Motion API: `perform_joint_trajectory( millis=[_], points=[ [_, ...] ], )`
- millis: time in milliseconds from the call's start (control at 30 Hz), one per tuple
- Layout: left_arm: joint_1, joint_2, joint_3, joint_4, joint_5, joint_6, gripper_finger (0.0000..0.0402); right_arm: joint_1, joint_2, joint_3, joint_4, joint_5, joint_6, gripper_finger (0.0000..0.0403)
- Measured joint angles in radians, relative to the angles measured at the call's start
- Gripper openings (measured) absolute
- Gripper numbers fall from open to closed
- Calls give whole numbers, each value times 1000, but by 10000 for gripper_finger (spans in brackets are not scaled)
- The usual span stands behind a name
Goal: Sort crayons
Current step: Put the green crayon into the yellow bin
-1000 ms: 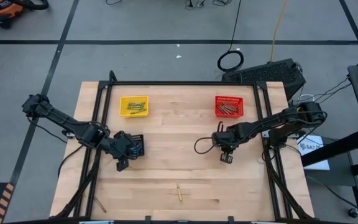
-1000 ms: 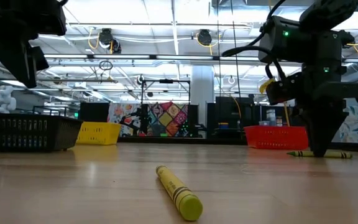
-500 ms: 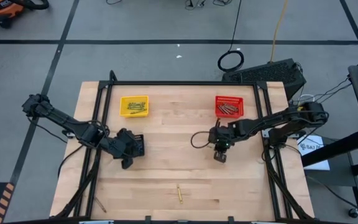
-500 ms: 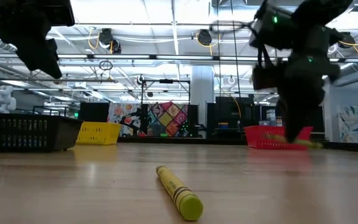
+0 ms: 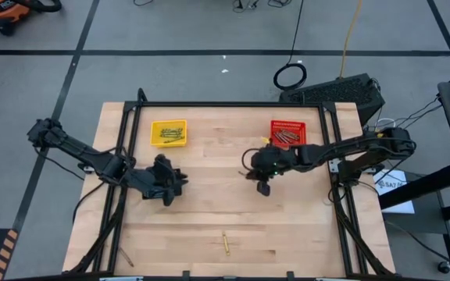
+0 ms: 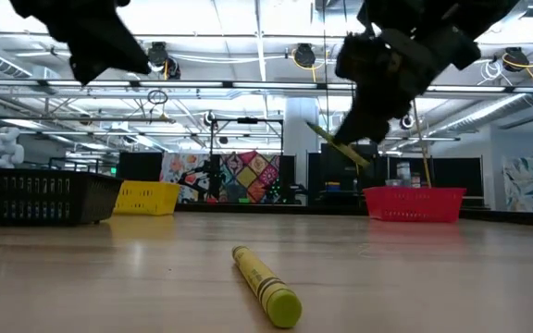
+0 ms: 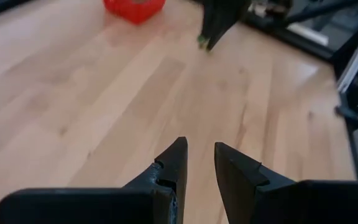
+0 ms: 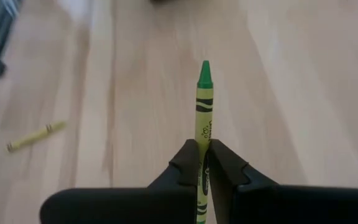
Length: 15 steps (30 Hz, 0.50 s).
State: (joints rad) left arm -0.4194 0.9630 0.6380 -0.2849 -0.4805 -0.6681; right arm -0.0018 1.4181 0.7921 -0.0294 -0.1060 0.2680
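Right gripper (image 8: 202, 167): clamped on a green crayon (image 8: 203, 106), held above the table (image 5: 209, 203) toward the red basket's side; the crayon's pointed tip sticks out past the fingers, and in the low view the crayon (image 6: 339, 146) hangs tilted in the air, clear of the wood.
Left gripper (image 7: 199, 163): fingers parted with a narrow gap, nothing between them; it hovers over the table beside the black basket, on the far side of the table from the red basket.
Loose crayon, nearest: a yellow crayon (image 6: 265, 285) lies flat on the wood at the table's front edge, well apart from the red basket; from above it shows as a thin stick (image 5: 226, 243).
Loose crayon, corner: another small crayon (image 5: 126, 258) lies by the front left corner, farthest from the red basket.
Black basket (image 6: 35, 196): stands on the table's left side, level with the left gripper, across from the red basket.
Yellow basket (image 5: 168, 132): at the back of the table, left of the red basket, with green crayons inside.
Red basket (image 5: 287, 133): at the back right, with brown-red crayons inside; the right gripper is near it, toward the table's middle.
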Motion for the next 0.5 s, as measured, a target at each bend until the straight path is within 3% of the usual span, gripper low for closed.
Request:
perform_joint_trajectory(
  millis=[233, 500],
  points=[
    [42, 44, 0, 141, -1, 125, 84, -18, 0, 0, 231, 0, -94, 0],
    [109, 186, 0, 375, 1, 260, 84, -18, -1, 1, 487, -3, -193, 0]
  ],
)
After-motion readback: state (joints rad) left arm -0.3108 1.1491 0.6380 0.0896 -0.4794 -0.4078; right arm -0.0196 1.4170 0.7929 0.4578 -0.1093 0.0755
